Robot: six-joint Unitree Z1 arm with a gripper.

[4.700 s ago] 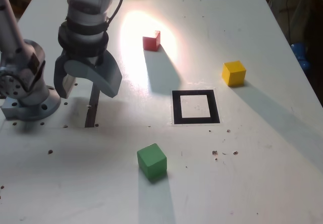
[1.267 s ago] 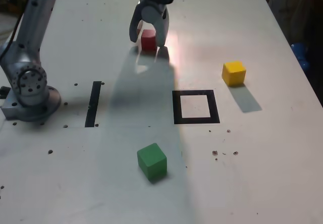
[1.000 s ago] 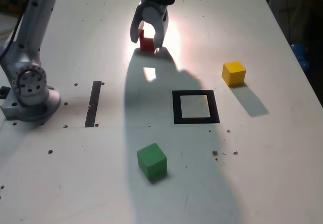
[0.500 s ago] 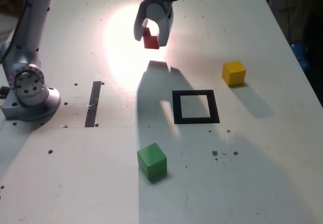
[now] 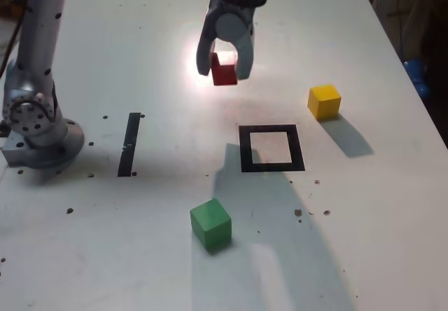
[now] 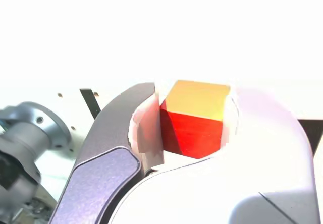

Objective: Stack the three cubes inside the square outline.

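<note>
Red cube in the claw, outline still to fill

At the exterior view's upper middle, the claw [image 5: 225, 71] grips the red cube [image 5: 225, 75]. Best carry it level, centre it over the square outline [image 5: 246, 149], right of centre, and lower gently. That frame holds nothing. The yellow cube [image 5: 324, 103] sits upper right; the green cube [image 5: 211, 223], lower middle.
</note>
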